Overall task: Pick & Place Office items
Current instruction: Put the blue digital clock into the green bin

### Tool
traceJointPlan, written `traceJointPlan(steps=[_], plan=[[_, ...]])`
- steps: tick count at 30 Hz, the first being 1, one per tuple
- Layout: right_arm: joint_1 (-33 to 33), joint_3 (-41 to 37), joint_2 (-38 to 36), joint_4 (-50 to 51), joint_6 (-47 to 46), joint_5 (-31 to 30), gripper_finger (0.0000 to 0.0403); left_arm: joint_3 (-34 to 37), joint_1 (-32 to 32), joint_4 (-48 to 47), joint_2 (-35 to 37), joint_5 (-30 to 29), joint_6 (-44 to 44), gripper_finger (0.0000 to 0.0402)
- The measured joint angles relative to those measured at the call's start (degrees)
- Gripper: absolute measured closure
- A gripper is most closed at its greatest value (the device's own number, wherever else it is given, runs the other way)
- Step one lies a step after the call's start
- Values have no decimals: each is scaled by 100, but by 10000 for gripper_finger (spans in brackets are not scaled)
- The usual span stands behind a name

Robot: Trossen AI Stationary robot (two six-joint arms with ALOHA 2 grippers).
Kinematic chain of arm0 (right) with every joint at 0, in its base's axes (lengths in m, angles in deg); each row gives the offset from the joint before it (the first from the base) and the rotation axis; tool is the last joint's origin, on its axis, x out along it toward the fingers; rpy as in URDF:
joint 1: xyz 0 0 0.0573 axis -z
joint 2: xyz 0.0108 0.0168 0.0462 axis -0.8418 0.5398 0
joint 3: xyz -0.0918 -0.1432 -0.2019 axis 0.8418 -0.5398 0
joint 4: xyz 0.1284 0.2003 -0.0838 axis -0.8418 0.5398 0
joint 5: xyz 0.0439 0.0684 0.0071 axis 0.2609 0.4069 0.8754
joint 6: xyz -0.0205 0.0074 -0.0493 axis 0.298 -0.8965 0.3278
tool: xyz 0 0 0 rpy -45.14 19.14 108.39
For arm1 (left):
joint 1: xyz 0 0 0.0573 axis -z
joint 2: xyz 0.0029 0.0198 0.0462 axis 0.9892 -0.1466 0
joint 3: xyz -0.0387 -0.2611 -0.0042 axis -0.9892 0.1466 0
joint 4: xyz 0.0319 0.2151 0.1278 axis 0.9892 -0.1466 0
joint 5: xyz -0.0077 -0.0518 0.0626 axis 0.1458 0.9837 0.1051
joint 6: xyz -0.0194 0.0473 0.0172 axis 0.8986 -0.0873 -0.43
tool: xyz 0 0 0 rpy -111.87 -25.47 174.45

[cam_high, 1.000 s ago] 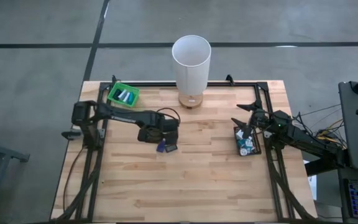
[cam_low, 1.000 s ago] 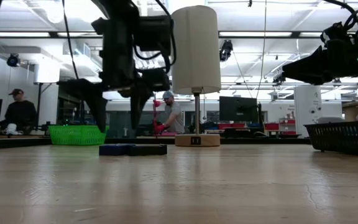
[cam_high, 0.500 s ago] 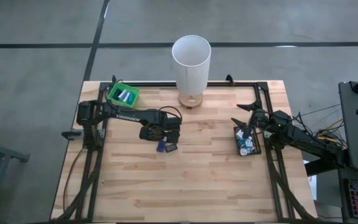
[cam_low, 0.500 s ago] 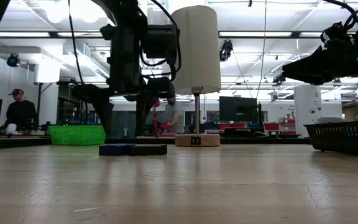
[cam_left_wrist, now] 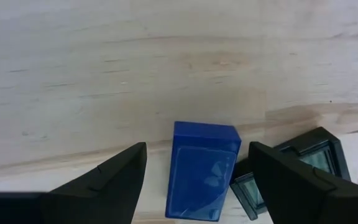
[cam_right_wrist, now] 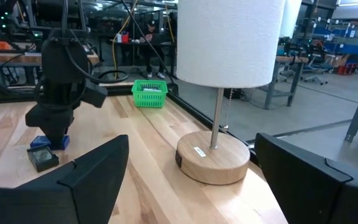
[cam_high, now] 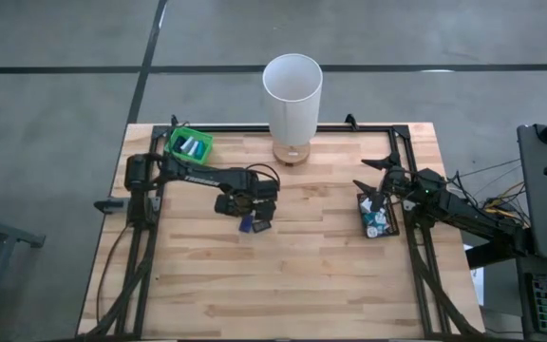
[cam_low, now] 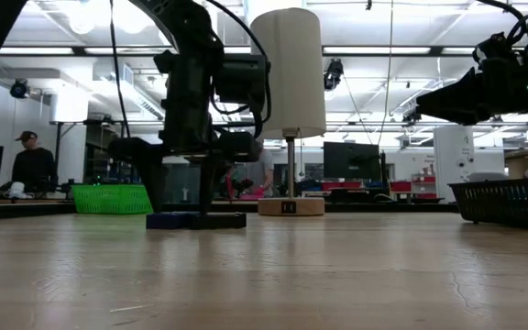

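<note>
Two office items lie side by side at mid-table: a dark blue rectangle and a dark piece with a teal-glinting face. My left gripper points down over them, open, with a finger on either side of the blue rectangle and its tips low by the table. I see no touch. My right gripper waits open and level above the black tray, which holds several small pieces.
A green tray with pale pieces sits at the far left corner. A tall white lamp on a wooden base stands at the far middle. A black frame rims the table. People are in the room beyond.
My left gripper has come down over the blue rectangle and shifted slightly toward the table's right, its fingers keeping their gap and now reaching almost to the tabletop. The two pieces have stayed where they were.
</note>
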Motion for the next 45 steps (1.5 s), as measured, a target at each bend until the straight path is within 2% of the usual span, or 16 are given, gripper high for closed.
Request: traceJointPlan(steps=[28,33,45], plan=[[0,0,-1,0,0,1,55,201,-42,234,-2,-9,45,118],[0,-1,-1,0,0,0,60,201,-42,234,-2,-9,45,145],[-2,-2,0,0,0,1,55,278,-42,278,8,-8,67,242]])
